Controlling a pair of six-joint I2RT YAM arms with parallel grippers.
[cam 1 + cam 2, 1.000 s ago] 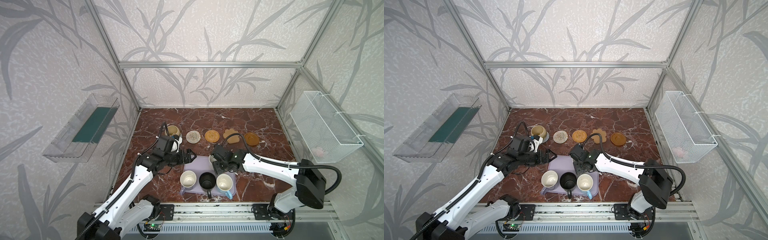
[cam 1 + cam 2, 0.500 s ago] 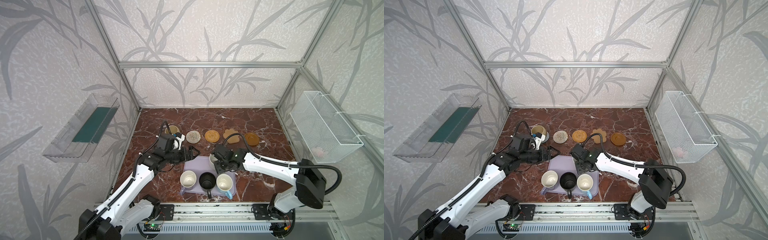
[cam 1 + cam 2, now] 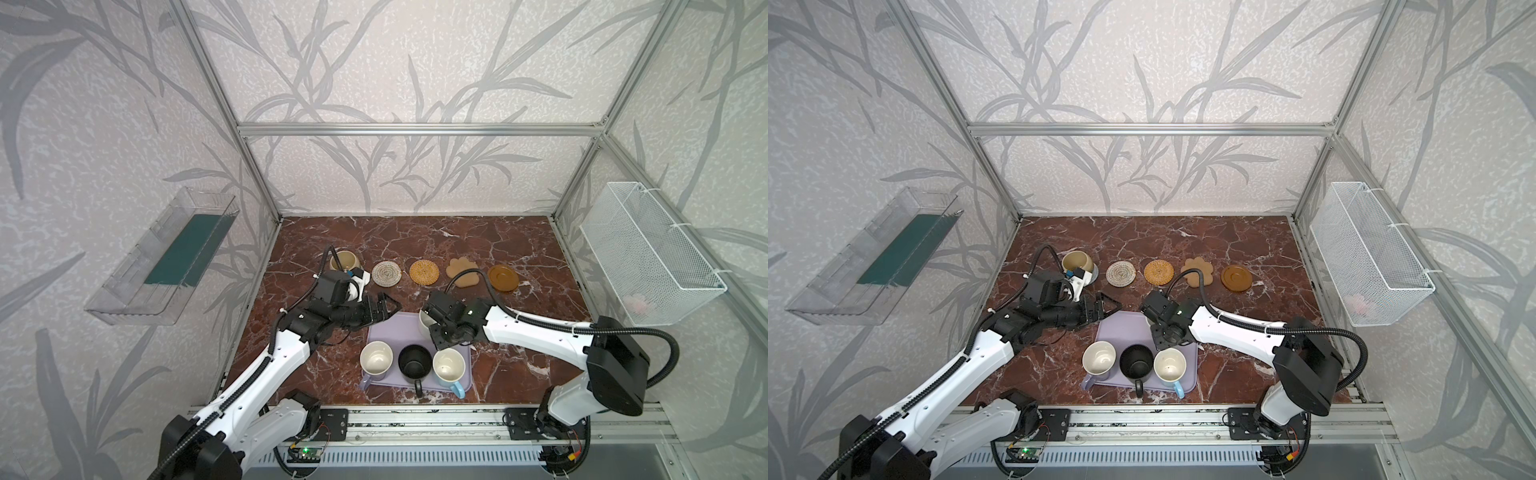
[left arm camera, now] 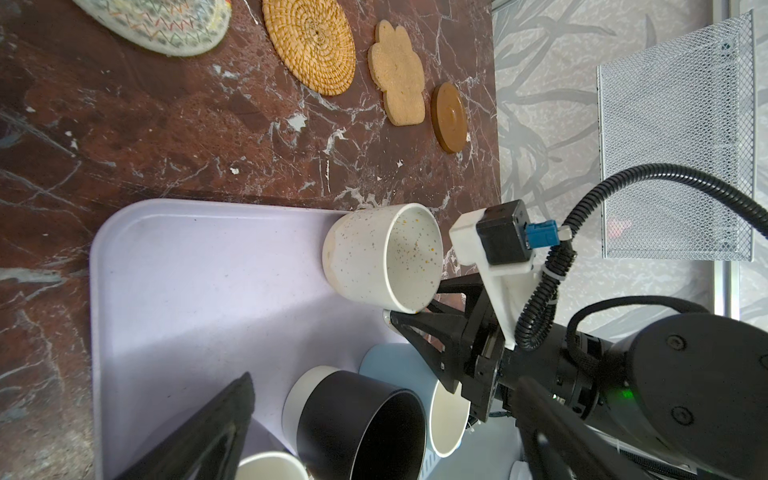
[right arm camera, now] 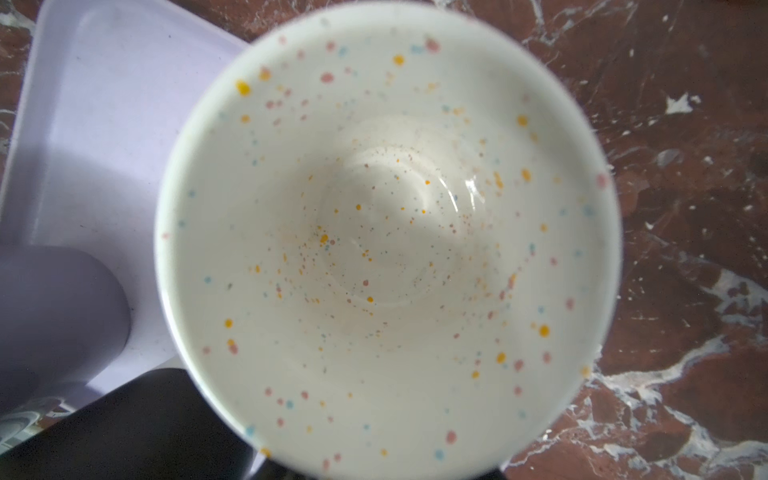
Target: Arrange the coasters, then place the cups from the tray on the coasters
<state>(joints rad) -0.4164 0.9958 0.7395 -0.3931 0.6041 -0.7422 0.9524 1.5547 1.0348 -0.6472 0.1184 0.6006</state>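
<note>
The speckled cup (image 4: 374, 253) stands upright on the far right corner of the tray (image 3: 390, 332). Its mouth looks up, so its axis is vertical. Its handle side is turned to my right arm. My right jaws are down at that side, with one black finger on each side of the rim there. If they already press on it or not, I cannot tell. My right wrist view looks straight into this cup (image 5: 386, 232).

My left jaws are wide apart and hold nothing. They hang over the far left corner of the tray.

The lavender cup (image 3: 376, 358), the black cup (image 3: 414, 360) and the light blue cup (image 3: 449, 365) stand in a row along the near edge, with handles to the near side. The beige cup (image 3: 344, 261) sits on the grey-blue coaster (image 3: 1095, 274). Right of it lie in one line the cream coaster (image 3: 386, 273), the rattan coaster (image 3: 424, 272), the paw coaster (image 3: 461, 272) and the brown saucer (image 3: 503, 278), all bare.

Compared with one second before, the speckled cup is at the same corner and my right arm stays at it. My left jaws moved only a little.
</note>
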